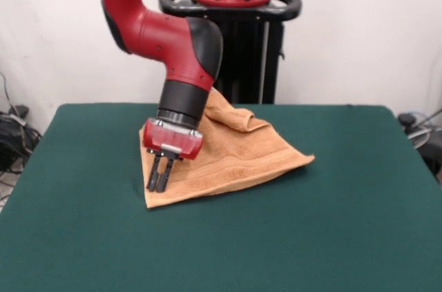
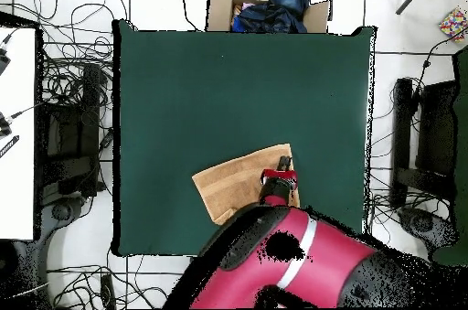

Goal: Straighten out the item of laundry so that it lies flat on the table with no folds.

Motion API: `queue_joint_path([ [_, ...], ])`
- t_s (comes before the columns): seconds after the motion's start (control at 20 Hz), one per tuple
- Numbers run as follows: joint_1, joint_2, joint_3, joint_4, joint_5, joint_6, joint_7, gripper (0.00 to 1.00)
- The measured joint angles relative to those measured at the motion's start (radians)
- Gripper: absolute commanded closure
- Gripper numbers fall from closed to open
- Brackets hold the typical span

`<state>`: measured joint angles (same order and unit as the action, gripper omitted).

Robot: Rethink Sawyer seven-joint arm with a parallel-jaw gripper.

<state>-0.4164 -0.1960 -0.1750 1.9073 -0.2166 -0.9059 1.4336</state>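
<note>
Near the towel's (image 1: 231, 157) front corner, on the green table (image 1: 331, 223), the gripper (image 1: 159, 183) is lowered with fingers nearly together; no cloth is seen held. A grasping step is judged in hand. The far edge lies folded over (a raised ridge), so outward pulling is needed next.

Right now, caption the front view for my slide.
Pincer set on the rumpled orange towel's near corner on the green table.
</note>
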Motion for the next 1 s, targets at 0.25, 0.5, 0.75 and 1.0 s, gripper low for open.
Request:
queue_joint_path([
  [0.25,0.038,0.007,-0.023,-0.001,0.041,0.004,0.000,1.00],
  [0.5,0.039,-0.036,-0.015,-0.006,0.041,0.126,0.000,1.00],
  [0.75,0.098,-0.063,-0.050,-0.036,0.065,0.264,0.000,1.00],
  [1.0,0.150,-0.043,-0.097,-0.061,0.070,0.269,0.000,1.00],
])
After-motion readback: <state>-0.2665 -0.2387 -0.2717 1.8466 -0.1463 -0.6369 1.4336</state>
